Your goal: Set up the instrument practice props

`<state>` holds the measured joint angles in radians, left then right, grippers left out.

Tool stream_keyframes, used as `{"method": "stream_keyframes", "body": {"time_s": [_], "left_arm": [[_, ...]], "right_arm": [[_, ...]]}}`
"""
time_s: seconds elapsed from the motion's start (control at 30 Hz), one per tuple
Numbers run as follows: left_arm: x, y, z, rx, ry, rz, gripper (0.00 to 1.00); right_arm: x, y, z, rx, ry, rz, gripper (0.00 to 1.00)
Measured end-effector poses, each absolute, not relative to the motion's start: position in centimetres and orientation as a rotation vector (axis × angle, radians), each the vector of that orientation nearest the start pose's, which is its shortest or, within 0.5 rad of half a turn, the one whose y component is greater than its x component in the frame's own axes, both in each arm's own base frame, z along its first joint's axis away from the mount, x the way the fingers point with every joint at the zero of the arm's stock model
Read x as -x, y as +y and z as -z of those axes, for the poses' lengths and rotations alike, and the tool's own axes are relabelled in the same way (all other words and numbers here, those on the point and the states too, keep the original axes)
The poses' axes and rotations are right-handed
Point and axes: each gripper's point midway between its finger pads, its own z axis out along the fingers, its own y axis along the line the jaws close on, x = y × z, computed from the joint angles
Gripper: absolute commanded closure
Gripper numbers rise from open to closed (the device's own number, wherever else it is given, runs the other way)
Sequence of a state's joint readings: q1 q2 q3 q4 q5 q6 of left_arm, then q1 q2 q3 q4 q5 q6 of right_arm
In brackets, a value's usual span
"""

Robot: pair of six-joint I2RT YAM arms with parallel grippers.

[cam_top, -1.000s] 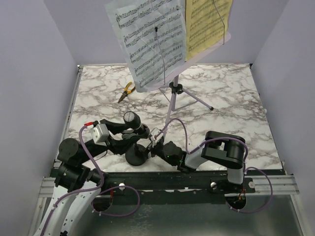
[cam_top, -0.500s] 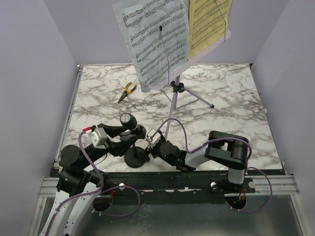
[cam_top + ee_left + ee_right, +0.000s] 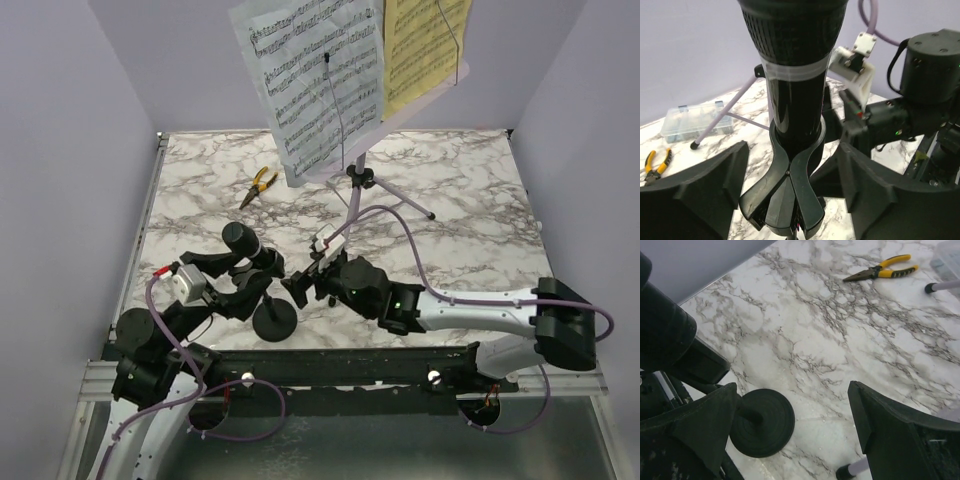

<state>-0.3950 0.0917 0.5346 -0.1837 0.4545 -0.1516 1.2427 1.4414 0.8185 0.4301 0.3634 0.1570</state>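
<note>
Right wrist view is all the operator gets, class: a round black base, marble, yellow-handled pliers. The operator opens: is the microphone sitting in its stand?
Observer: Yes. The left wrist view shows the microphone seated in the forked clip of the mic stand.
Operator: Is the left gripper gripping it?
Observer: No. The left gripper is open, with its fingers clear of the microphone on both sides.
Operator: And the sheet music?
Observer: The top camera shows a white page and a yellow page side by side on the lilac music stand.
</note>
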Motion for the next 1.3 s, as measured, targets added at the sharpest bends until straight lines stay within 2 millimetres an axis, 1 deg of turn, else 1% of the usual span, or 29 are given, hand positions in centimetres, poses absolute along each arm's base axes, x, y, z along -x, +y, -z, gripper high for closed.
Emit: {"method": "stream_keyframes", "body": {"time_s": [0.03, 0.07, 0.37, 0.4, 0.47, 0.5, 0.57, 0.63, 0.7, 0.73, 0.77, 0.9, 0.97, 1.1, 1.2, 1.3], "left_arm": [[-13.8, -14.7, -31.8, -0.551, 1.26, 0.754, 0.03], [-13.8, -14.5, -32.1, -0.547, 1.254, 0.748, 0.01], [-12.4, -13.5, -34.6, -0.535, 1.224, 0.719, 0.01], [-12.1, -13.2, -35.0, -0.527, 1.221, 0.713, 0.01], [-11.4, -12.5, -36.3, -0.501, 1.202, 0.699, 0.01], [-11.1, -12.2, -37.0, -0.488, 1.189, 0.695, 0.01], [-10.0, -11.3, -39.2, -0.447, 1.147, 0.689, 0.01], [-9.1, -10.4, -41.2, -0.405, 1.11, 0.686, 0.01], [-8.0, -9.0, -43.7, -0.334, 1.063, 0.679, 0.01], [-7.7, -8.5, -44.5, -0.303, 1.051, 0.678, 0.01], [-7.3, -7.7, -45.9, -0.26, 1.028, 0.673, 0.01], [-6.8, -5.2, -49.9, -0.108, 0.981, 0.654, 0.01], [-6.8, -4.0, -51.9, -0.036, 0.963, 0.641, 0.01], [-7.3, -3.0, -54.3, 0.032, 0.941, 0.625, 0.01], [-8.1, -2.9, -55.6, 0.055, 0.938, 0.615, 0.01], [-8.6, -3.0, -56.2, 0.058, 0.936, 0.61, 0.01]], "right_arm": [[-19.7, 39.8, -20.3, 0.668, 1.678, -0.692, 0.0], [-19.6, 39.1, -20.7, 0.658, 1.688, -0.686, 0.0], [-18.9, 30.5, -23.9, 0.523, 1.801, -0.553, 0.0], [-18.8, 29.5, -24.7, 0.503, 1.813, -0.54, 0.0], [-18.6, 28.2, -26.7, 0.465, 1.815, -0.535, 0.0], [-18.6, 27.6, -28.0, 0.44, 1.811, -0.543, 0.0], [-18.5, 26.3, -30.8, 0.388, 1.801, -0.554, 0.0], [-18.4, 25.3, -33.8, 0.335, 1.781, -0.579, 0.0], [-18.3, 24.0, -37.1, 0.273, 1.751, -0.601, 0.0], [-18.3, 23.6, -38.2, 0.252, 1.74, -0.61, 0.0], [-18.3, 23.0, -39.3, 0.227, 1.727, -0.614, 0.0], [-18.3, 20.7, -43.2, 0.152, 1.674, -0.627, 0.0], [-18.3, 19.9, -44.6, 0.136, 1.647, -0.628, 0.0], [-18.3, 18.8, -46.7, 0.128, 1.594, -0.622, 0.0], [-18.2, 18.2, -48.1, 0.125, 1.543, -0.629, 0.0], [-18.2, 17.6, -49.7, 0.113, 1.487, -0.642, 0.0]]}}
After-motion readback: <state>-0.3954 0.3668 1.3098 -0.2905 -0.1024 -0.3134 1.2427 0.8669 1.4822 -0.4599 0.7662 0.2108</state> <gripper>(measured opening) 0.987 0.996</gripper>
